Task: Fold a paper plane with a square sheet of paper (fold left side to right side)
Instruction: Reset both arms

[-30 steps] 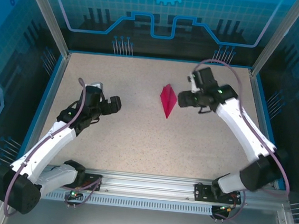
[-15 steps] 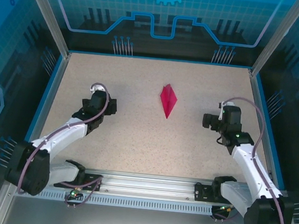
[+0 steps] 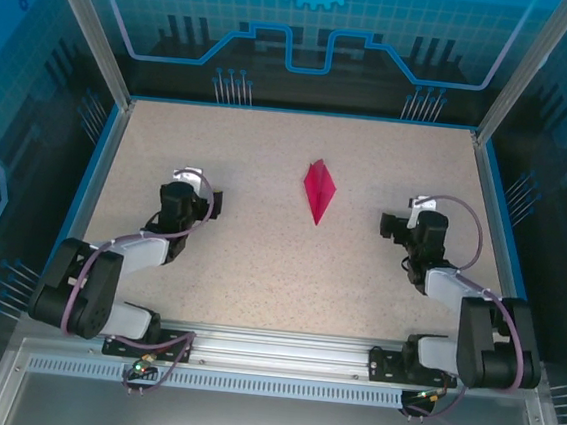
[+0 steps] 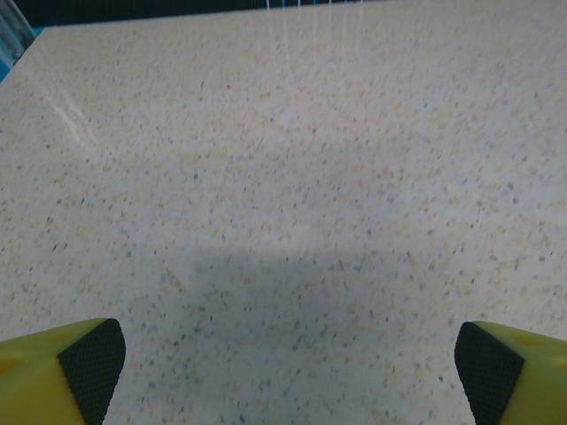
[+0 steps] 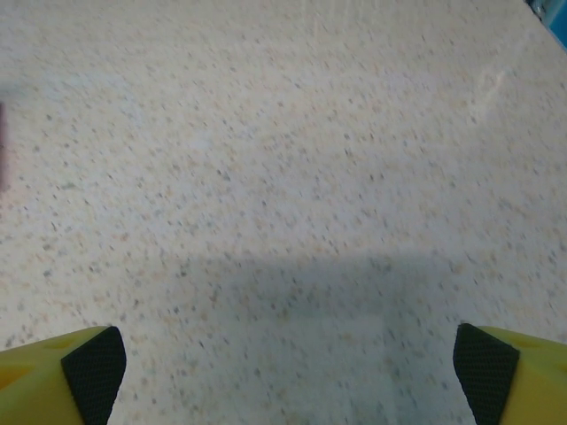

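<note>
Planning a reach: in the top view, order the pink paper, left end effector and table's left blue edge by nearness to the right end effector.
From the right end effector:
1. pink paper, mid-table, to its left.
2. left end effector, across the table.
3. left blue edge, far side.

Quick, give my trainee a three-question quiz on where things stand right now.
1. True or false: the left gripper holds the paper.
2. Where is the paper? A) on the table, between the arms B) against the near rail C) off the table
3. Fill in: the right gripper is ____.
Key: 1 false; 2 A; 3 open.
</note>
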Available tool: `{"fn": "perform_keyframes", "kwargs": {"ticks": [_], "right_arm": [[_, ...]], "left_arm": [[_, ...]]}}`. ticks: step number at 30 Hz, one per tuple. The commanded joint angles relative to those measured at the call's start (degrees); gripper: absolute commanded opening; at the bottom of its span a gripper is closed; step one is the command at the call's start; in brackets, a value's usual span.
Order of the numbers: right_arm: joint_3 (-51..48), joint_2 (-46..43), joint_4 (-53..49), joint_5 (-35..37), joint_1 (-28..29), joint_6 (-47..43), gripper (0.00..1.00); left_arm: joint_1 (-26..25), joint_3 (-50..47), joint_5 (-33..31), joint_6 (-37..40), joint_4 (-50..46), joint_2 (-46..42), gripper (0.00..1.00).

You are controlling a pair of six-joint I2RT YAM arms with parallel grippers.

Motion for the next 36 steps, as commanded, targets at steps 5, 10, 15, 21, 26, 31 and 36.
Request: {"fn": "perform_keyframes", "kwargs": {"ticks": [5, 10, 15, 21, 26, 31, 36], "right_arm": [[0.06, 9.71, 17.88, -4.23, 0.34, -3.53, 0.99], [1.72, 11.19, 15.98, -5.34, 0.97, -4.88, 0.99], [1.78, 11.15, 15.62, -5.25, 0.96, -4.91, 0.99], [2.16, 11.26, 15.33, -5.23, 1.69, -5.75, 0.99], [2.35, 11.31, 14.95, -5.78, 1.83, -6.08, 0.99], [2.44, 11.35, 14.82, -5.86, 1.76, -6.06, 0.99], [2.35, 11.3, 14.91, -5.88, 1.76, -6.04, 0.99]], "left_arm": [[7.37, -4.88, 6.68, -4.01, 20.44, 8.14, 0.99], [7.81, -2.19, 9.7, -3.42, 14.1, 7.77, 0.99], [7.81, -2.19, 9.7, -3.36, 14.39, 7.94, 0.99], [7.81, -1.88, 10.48, -2.95, 13.61, 7.85, 0.99], [7.81, -1.7, 10.93, -2.84, 13.53, 7.88, 0.99], [7.81, -1.69, 10.93, -2.76, 13.44, 7.92, 0.99], [7.81, -1.7, 10.92, -2.75, 13.41, 7.96, 0.99]]}}
